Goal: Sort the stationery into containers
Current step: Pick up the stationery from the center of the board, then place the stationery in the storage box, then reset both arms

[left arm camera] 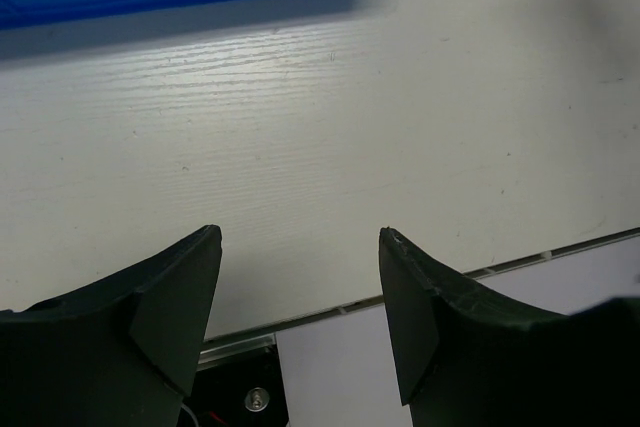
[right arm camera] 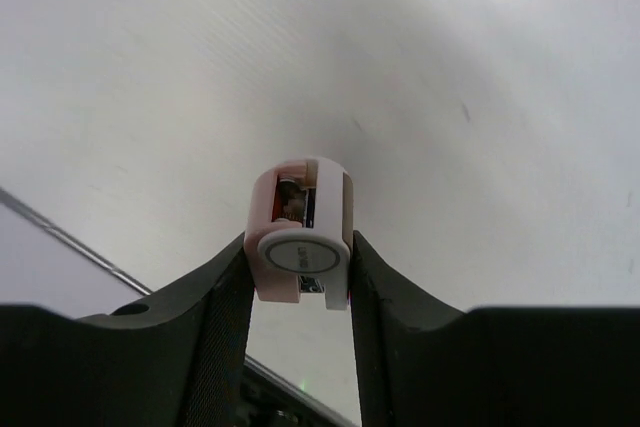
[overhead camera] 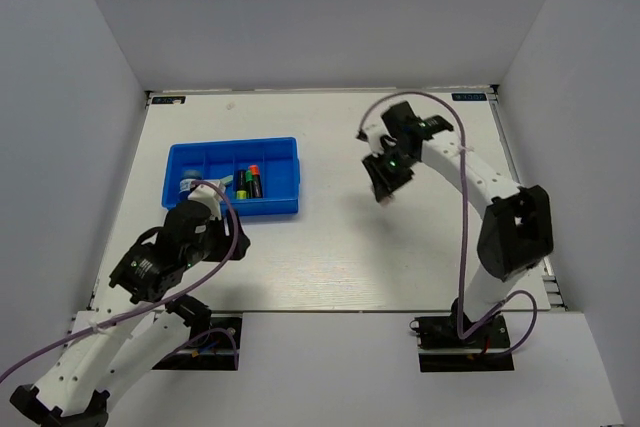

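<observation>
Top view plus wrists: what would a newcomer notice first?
The bright blue tray on the left of the white table, with highlighters in a middle compartment. Then the right gripper above mid-table, shut on a small pink-and-white stationery piece. The left gripper hangs open near the tray.

The blue tray sits left of centre on the white table, highlighters lying in a middle compartment. The left gripper hangs at its near-left corner; the right gripper is well apart to the right, a small pink item at its tip
</observation>
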Available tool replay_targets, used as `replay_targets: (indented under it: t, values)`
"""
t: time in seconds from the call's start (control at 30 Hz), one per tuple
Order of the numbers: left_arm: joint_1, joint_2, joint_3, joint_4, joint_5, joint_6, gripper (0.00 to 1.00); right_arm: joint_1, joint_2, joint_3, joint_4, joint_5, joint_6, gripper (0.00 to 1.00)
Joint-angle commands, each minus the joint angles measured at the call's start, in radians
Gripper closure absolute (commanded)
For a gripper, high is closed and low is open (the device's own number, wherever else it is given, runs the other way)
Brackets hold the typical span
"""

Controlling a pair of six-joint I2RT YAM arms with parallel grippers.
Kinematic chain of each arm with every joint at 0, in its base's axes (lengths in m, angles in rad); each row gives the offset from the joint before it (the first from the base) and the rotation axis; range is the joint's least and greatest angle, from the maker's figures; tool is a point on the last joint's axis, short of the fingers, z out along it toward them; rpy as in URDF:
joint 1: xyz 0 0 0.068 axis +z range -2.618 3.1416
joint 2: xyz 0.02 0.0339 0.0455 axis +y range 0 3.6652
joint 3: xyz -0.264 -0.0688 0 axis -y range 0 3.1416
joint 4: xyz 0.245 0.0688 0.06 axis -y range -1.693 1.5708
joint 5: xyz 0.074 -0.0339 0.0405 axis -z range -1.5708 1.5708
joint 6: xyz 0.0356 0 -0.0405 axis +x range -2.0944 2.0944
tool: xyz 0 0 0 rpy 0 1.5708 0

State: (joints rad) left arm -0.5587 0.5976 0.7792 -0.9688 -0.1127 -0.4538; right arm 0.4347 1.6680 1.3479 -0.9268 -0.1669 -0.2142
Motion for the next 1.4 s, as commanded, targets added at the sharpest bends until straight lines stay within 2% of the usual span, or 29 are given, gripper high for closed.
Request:
replay_targets:
  t: [0.0, 0.13, 0.17, 0.2, 0.27, 0.3, 0.4, 0.6, 0.67, 0.7, 0.8, 0.83, 0.87, 0.93, 0.97, 1.03, 1.07, 1.1, 1.13, 1.2, 1.23, 1.27, 1.3, 1.33, 1.37]
  values:
    - [-0.001, -0.018, 0.045, -0.022, 0.021, -0.009, 0.26, 0.110, 0.105, 0.276, -0.050, -0.209, -0.002, 0.64]
    - [-0.003, -0.024, 0.046, -0.025, 0.028, -0.025, 0.26, 0.203, 0.309, 0.651, -0.073, -0.289, 0.088, 0.64]
    - [-0.001, -0.025, 0.048, -0.028, 0.024, -0.029, 0.26, 0.238, 0.420, 0.707, -0.075, -0.301, 0.101, 0.64]
    - [-0.001, -0.030, 0.048, -0.033, 0.019, -0.031, 0.26, 0.249, 0.456, 0.847, -0.072, -0.309, 0.116, 0.64]
    - [-0.001, -0.035, 0.052, -0.042, 0.008, -0.036, 0.26, 0.297, 0.518, 0.863, 0.003, -0.275, 0.151, 0.64]
    - [-0.001, -0.030, 0.055, -0.051, 0.001, -0.036, 0.26, 0.312, 0.515, 0.805, 0.134, -0.251, 0.154, 0.64]
    - [0.000, -0.021, 0.074, -0.074, -0.007, -0.031, 0.26, 0.340, 0.545, 0.807, 0.251, -0.223, 0.203, 0.66]
    - [-0.001, 0.001, 0.106, -0.085, -0.016, -0.026, 0.26, 0.360, 0.610, 0.812, 0.373, -0.160, 0.208, 0.66]
    - [-0.001, -0.002, 0.106, -0.088, -0.018, -0.026, 0.26, 0.361, 0.628, 0.810, 0.372, -0.155, 0.204, 0.62]
    - [-0.001, -0.004, 0.104, -0.087, -0.018, -0.026, 0.26, 0.363, 0.631, 0.806, 0.367, -0.151, 0.197, 0.49]
    - [-0.001, -0.007, 0.092, -0.087, -0.012, -0.029, 0.26, 0.364, 0.636, 0.781, 0.359, -0.135, 0.173, 0.27]
    - [-0.001, -0.007, 0.088, -0.084, -0.010, -0.031, 0.26, 0.365, 0.627, 0.774, 0.353, -0.138, 0.162, 0.22]
    - [-0.001, -0.013, 0.088, -0.079, -0.010, -0.032, 0.26, 0.365, 0.625, 0.771, 0.350, -0.134, 0.157, 0.19]
    - [-0.001, -0.010, 0.080, -0.079, -0.008, -0.033, 0.26, 0.363, 0.604, 0.767, 0.339, -0.137, 0.151, 0.19]
    - [-0.001, -0.010, 0.078, -0.076, -0.010, -0.033, 0.31, 0.363, 0.592, 0.758, 0.339, -0.138, 0.150, 0.19]
    - [-0.001, -0.005, 0.078, -0.073, -0.002, -0.029, 0.42, 0.360, 0.541, 0.749, 0.338, -0.140, 0.162, 0.45]
    - [-0.001, -0.004, 0.075, -0.070, -0.001, -0.031, 0.55, 0.360, 0.503, 0.720, 0.338, -0.138, 0.167, 0.57]
    - [-0.003, -0.001, 0.077, -0.070, 0.004, -0.025, 0.62, 0.361, 0.481, 0.699, 0.350, -0.138, 0.191, 0.83]
    - [0.000, 0.004, 0.078, -0.064, 0.002, -0.020, 0.68, 0.358, 0.452, 0.676, 0.364, -0.140, 0.196, 0.90]
    - [-0.001, 0.017, 0.081, -0.074, 0.005, 0.000, 0.82, 0.355, 0.313, 0.523, 0.442, -0.117, 0.208, 0.92]
    - [-0.001, 0.021, 0.081, -0.076, 0.011, 0.004, 0.86, 0.355, 0.277, 0.432, 0.482, -0.052, 0.208, 0.87]
    - [-0.003, 0.024, 0.074, -0.073, 0.018, 0.007, 0.89, 0.355, 0.166, 0.387, 0.497, -0.022, 0.208, 0.77]
    - [-0.003, 0.033, 0.062, -0.061, 0.024, 0.027, 0.93, 0.355, 0.130, 0.316, 0.517, 0.015, 0.204, 0.63]
    - [-0.003, 0.037, 0.054, -0.054, 0.048, 0.032, 0.93, 0.354, 0.043, 0.242, 0.516, 0.130, 0.185, 0.38]
    - [-0.003, 0.039, 0.037, -0.047, 0.065, 0.056, 0.88, 0.355, 0.015, 0.214, 0.507, 0.162, 0.182, 0.31]
